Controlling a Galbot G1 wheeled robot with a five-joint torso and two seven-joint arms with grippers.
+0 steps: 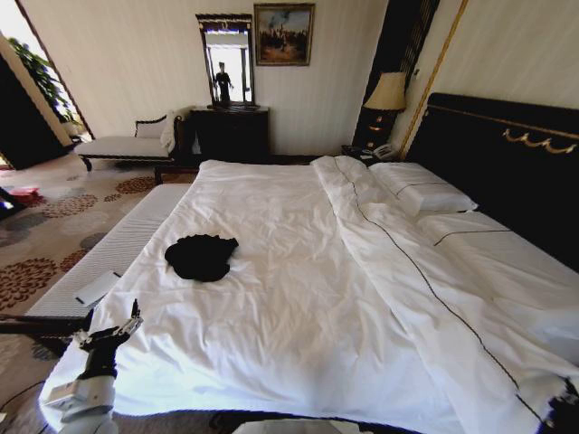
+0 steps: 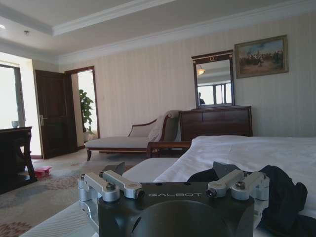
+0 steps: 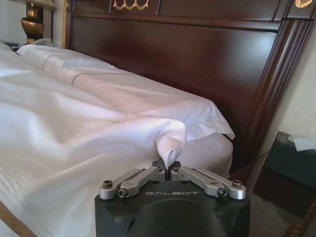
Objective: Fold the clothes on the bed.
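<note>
The black T-shirt [image 1: 201, 257] lies crumpled on the bed [image 1: 298, 298], toward its left side. Soft and light, it will likely drape and slide; its sleeves and hem are bunched out of sight, so an outer edge seems the best hold. The left gripper [image 1: 112, 334] hovers open near the bed's corner; the right gripper [image 3: 168, 170] is pinched shut on the white duvet [image 3: 74, 128] at the bed's right edge.

The head view looks down and forward over the bed [image 1: 298, 271] from one of its long sides. The left wrist view sits low at the mattress edge, close behind the left gripper [image 2: 175, 185], facing the far wall; both show the mirror [image 1: 226, 59] and painting [image 1: 284, 33]. The right wrist view sits close behind the right gripper [image 3: 168, 170], facing the headboard [image 3: 197, 54].
</note>
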